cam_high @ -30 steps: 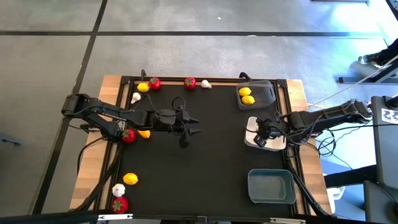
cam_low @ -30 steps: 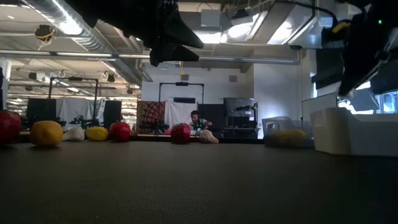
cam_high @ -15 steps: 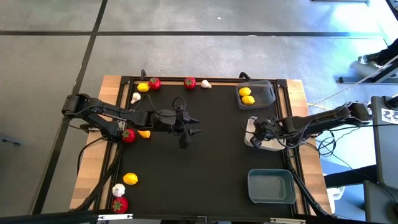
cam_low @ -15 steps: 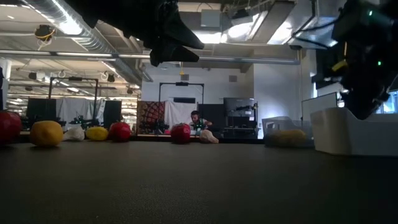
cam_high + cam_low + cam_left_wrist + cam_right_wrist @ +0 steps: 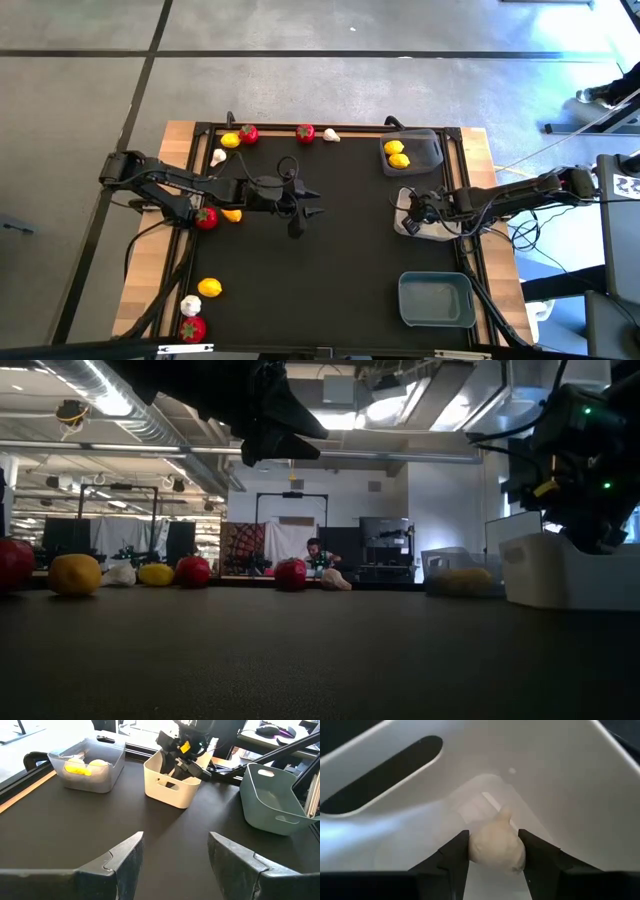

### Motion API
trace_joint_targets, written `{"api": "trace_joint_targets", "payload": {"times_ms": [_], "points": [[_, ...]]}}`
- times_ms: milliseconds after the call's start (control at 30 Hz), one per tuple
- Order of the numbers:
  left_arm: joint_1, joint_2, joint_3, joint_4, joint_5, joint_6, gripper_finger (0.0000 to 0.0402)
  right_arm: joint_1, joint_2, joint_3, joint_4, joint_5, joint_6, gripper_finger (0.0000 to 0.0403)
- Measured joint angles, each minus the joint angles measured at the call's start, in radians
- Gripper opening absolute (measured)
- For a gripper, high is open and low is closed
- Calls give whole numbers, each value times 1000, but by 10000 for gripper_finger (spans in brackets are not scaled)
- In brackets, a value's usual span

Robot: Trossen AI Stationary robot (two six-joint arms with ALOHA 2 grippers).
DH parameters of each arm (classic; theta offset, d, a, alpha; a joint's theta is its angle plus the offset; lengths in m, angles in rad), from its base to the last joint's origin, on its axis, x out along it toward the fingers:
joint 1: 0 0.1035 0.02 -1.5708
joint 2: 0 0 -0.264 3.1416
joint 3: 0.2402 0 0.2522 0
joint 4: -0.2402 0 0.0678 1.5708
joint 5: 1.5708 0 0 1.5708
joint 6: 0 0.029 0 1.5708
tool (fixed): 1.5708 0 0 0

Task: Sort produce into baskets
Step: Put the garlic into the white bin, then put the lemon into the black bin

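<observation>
My right gripper (image 5: 494, 857) reaches down into the white basket (image 5: 403, 196) at the table's right and is shut on a white garlic bulb (image 5: 495, 847). My left gripper (image 5: 172, 855) hangs open above the middle of the table (image 5: 305, 205), holding nothing. Two lemons (image 5: 397, 153) lie in the dark grey basket (image 5: 428, 148) at the far right. The blue-grey basket (image 5: 437, 300) stands at the near right. More lemons, red fruits and garlic bulbs lie along the table's far and left sides. My right gripper pinches the garlic bulb's round body (image 5: 476, 851) between its two fingers, one on each side. The fingers (image 5: 454, 854) slant down from above into the white basket. The bulb sits low inside the basket, its stem tip pointing away from the fingers; whether it touches the floor I cannot tell.
Loose produce: a lemon (image 5: 230, 140), two red fruits (image 5: 248, 133) and a garlic bulb (image 5: 330, 136) at the far edge; a red fruit (image 5: 206, 218) under the left arm; a lemon (image 5: 209, 288), garlic bulb (image 5: 190, 305) and red fruit (image 5: 192, 327) at the near left.
My right gripper has come down into the white basket with the garlic bulb still between its fingers, most of the drop in the first half second. My left arm has kept still.
</observation>
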Motion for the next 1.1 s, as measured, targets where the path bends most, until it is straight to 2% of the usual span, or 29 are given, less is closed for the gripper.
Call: {"api": "trace_joint_targets", "payload": {"times_ms": [300, 500, 900, 1100], "points": [[0, 0, 0, 0, 0, -1, 214, 0, 0, -33, 15, 2, 25, 201], [0, 0, 0, 0, 0, -4, 214, 0, 0, -18, 1, -35, 19, 227], [0, 0, 0, 0, 0, -4, 214, 0, 0, 255, -221, -39, -81, 229], [0, 0, 0, 0, 0, -4, 214, 0, -1, 343, -197, -31, -142, 230]]}}
